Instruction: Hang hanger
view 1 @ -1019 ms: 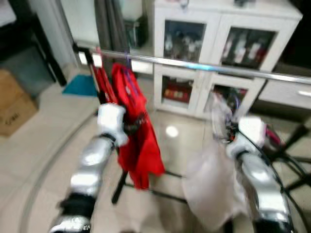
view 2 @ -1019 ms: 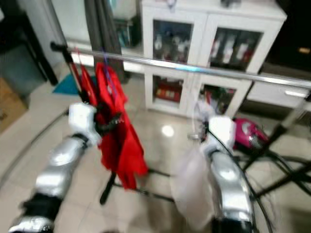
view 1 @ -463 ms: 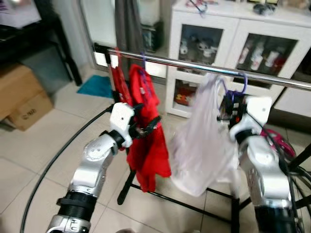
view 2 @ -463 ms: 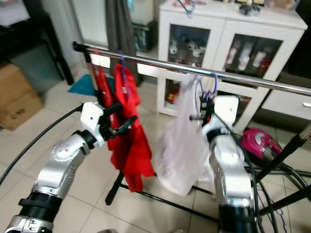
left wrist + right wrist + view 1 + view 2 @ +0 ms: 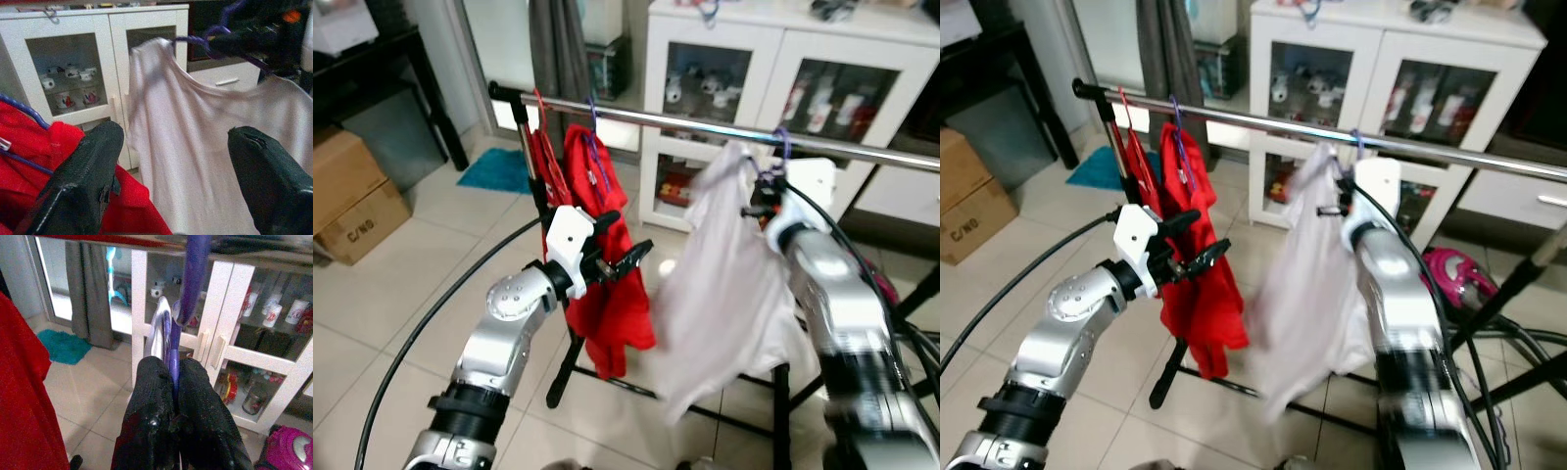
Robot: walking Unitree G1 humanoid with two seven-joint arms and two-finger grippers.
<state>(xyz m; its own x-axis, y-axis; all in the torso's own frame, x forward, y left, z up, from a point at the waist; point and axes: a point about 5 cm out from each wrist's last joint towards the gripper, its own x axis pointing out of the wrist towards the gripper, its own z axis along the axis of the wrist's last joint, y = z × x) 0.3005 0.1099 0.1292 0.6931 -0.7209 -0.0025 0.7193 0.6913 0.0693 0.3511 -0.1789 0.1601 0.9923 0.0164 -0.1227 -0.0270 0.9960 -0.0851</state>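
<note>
On the rail (image 5: 705, 125), right claw (image 5: 172, 431) grips purple hanger (image 5: 191, 281), stem upright.

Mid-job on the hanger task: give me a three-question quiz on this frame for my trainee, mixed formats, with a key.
1. True or false: the right gripper is shut on the purple hanger.
2. Which garment hangs from that hanger? A) red shirt B) white shirt C) grey curtain
3. Fill in: the left gripper is ____, in front of the red shirt on the rail.

Key: 1 true; 2 B; 3 open
</note>
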